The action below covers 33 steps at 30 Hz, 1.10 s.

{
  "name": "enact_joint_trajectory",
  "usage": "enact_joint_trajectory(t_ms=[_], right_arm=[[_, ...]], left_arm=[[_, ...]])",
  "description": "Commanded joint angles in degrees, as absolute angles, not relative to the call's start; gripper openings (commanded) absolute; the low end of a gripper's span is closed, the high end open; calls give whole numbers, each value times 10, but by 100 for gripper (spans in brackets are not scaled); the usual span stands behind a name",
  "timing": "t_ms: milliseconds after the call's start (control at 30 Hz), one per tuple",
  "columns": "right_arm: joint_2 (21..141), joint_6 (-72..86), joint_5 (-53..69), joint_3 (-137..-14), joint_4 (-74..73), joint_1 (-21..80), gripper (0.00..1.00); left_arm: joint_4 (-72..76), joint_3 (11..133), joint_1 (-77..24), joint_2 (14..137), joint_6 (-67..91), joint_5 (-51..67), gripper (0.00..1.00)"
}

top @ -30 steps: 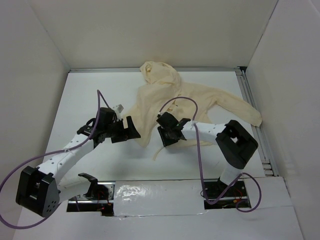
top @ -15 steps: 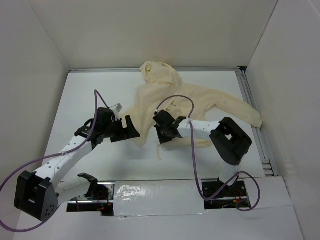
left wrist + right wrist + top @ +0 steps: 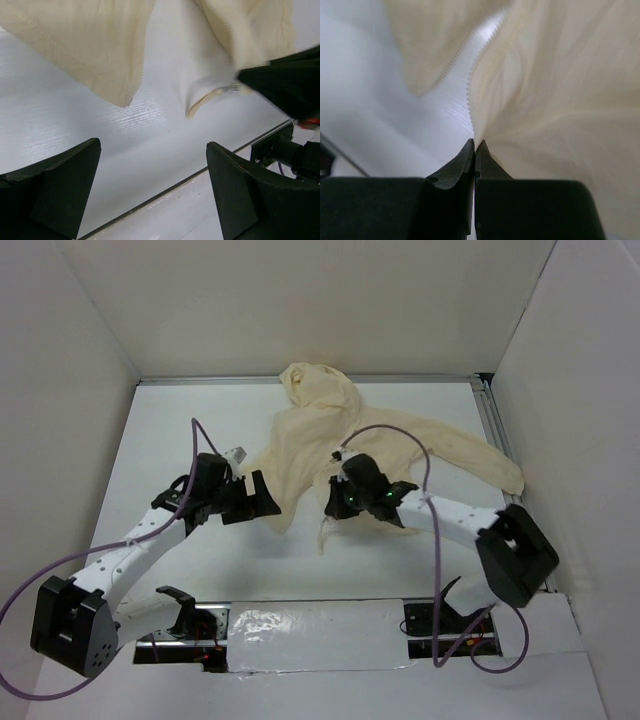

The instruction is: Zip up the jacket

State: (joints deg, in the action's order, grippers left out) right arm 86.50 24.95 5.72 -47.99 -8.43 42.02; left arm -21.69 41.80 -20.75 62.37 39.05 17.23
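The jacket [image 3: 340, 440] is lying spread on the surface [image 3: 180, 430]. Its hood is pointing at the far wall and its hem is facing the arm bases, so the open front is running roughly from hood to hem.

The right fingers [image 3: 475, 150] are pressing fully together on the jacket's right front edge near the hem. The zipper teeth [image 3: 469, 95] are running straight away from their tips toward the hood, which means that edge is already in hand and lined up with the wrist.

The left fingers [image 3: 260, 498] are gaping wide and holding nothing. They are hovering just off the jacket's left front panel [image 3: 100, 50], whose bottom corner is lying slightly ahead of them and toward the arm bases. The left arm is judged the nearer one for taking that loose corner, and the two edges are lying apart with bare surface between them.

Compared with half a second ago, the right arm [image 3: 460, 520] is swinging its elbow outward and down, away from the jacket's sleeve. Its wrist is lifting quickly while keeping its pinch. The left arm is hardly moving, and the jacket is keeping its place apart from a small tug at the pinched edge.
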Motion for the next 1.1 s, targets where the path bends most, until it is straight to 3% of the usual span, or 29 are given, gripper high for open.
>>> enact_joint_trajectory(t_ms=[0, 367, 533, 800, 900, 1033, 1067], right_arm=[[729, 231, 144, -439, 74, 372, 0], [549, 140, 188, -355, 258, 330, 0], [549, 162, 173, -364, 221, 329, 0], [539, 208, 199, -363, 214, 329, 0], [546, 217, 199, -368, 218, 333, 0], [548, 244, 107, -378, 207, 333, 0], [548, 263, 82, -379, 205, 334, 0]], left_arm=[[-220, 458, -204, 647, 378, 183, 99], [-85, 511, -250, 674, 346, 297, 99], [65, 509, -280, 694, 282, 403, 99], [142, 571, -329, 782, 218, 422, 99], [164, 583, -347, 803, 214, 433, 91], [146, 583, -373, 787, 214, 410, 45], [138, 580, -381, 776, 217, 372, 39]])
